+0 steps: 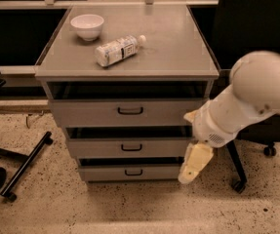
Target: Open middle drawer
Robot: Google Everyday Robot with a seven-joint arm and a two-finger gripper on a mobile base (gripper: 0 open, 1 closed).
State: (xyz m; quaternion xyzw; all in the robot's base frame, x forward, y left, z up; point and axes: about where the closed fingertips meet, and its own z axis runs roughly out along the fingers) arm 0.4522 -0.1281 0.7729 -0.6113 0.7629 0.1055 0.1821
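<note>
- Three grey drawers in one stack; middle drawer (95,149) between the taller top drawer (81,113) and the narrower bottom drawer (100,172), under the table (178,43) top.
- Front noted in line with its neighbours, not drawn out; black loop handle (131,147) at its centre, untouched.
- Gripper (194,164) hanging tip-down just off the right end of that front, beside the cabinet's corner, right of the handle and apart from it; spread wide open.
- White arm (247,101) reaching in from the right, in front of a dark chair (256,13).
- On the table: white bowl (87,26) at back left, plastic bottle (117,49) on its side nearby, not touching.
- Progress judged: approach only. Outstanding: move across to the handle, take hold, pull outward.
</note>
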